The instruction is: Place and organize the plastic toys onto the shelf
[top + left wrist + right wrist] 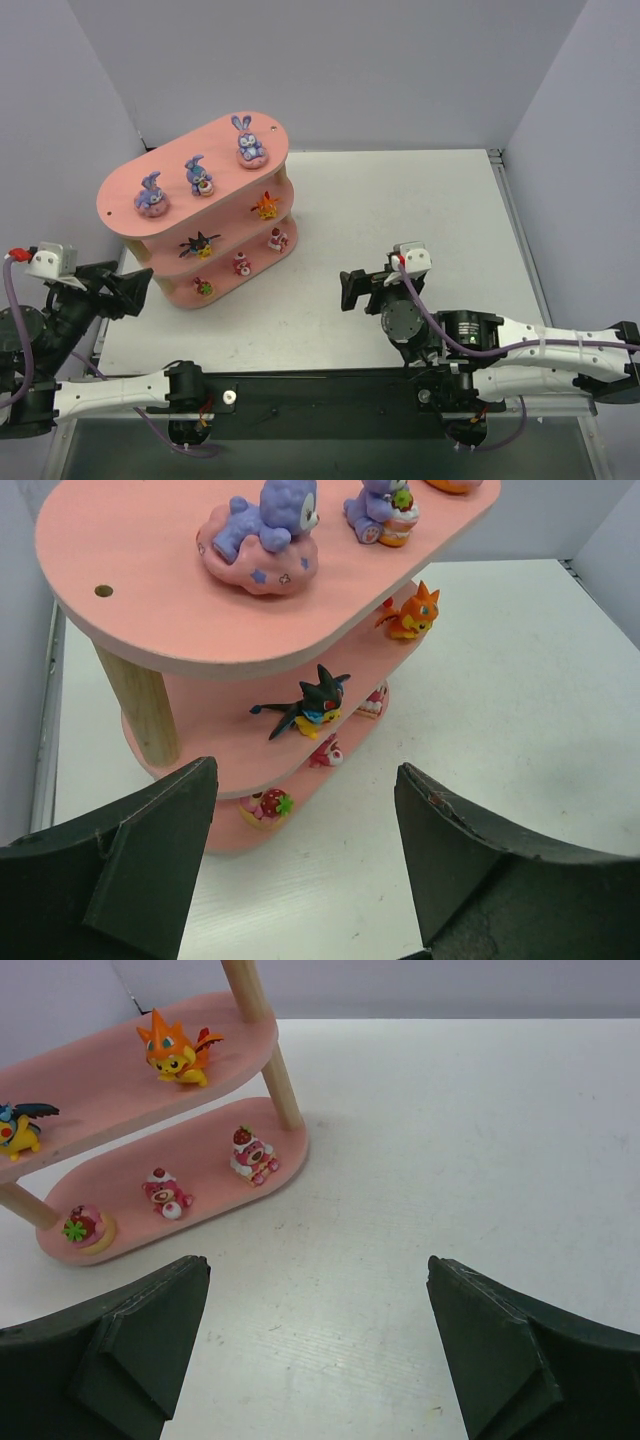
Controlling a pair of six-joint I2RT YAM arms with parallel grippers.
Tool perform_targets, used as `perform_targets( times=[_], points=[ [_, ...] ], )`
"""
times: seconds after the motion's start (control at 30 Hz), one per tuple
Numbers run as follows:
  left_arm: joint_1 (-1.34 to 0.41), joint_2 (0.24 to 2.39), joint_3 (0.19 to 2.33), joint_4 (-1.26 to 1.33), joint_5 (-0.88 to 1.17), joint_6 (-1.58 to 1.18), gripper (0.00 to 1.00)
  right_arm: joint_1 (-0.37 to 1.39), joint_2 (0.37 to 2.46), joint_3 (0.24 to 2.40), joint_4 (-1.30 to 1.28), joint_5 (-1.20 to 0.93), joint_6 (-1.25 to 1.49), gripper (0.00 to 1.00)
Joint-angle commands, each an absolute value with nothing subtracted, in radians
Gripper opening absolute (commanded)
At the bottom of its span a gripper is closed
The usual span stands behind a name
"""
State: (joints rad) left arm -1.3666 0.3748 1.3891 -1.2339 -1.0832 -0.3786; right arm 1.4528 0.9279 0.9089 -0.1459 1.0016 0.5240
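Observation:
The salmon-pink shelf (120, 190) stands at the table's back left. Three blue-purple bunnies (199, 176) sit on its top board. The orange toy (266, 206) and the black-yellow spiky toy (200, 243) are on the middle board. Two pink-red toys (278, 238) and a strawberry one (203, 288) are on the bottom board. My left gripper (138, 287) is open and empty just left of the shelf's near end; its wrist view shows the shelf (140, 600) close ahead. My right gripper (350, 290) is open and empty, right of the shelf (90, 1080).
A white mat (400, 200) covers the table between grey walls. A black rail (320, 390) runs along the near edge with both arm bases. A wooden post (140, 715) of the shelf stands close to my left fingers.

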Motion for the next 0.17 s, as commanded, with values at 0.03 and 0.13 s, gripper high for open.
perform_targets(
  times=[0.03, 0.13],
  points=[
    [-1.37, 0.356, 1.416, -1.296, -1.045, -0.44, 0.81, 1.453, 0.871, 0.893, -0.175, 1.028, 0.525, 0.96],
    [-1.37, 0.367, 1.428, -1.308, -1.045, -0.443, 0.81, 1.453, 0.848, 0.885, -0.179, 1.025, 0.526, 0.96]
  ],
)
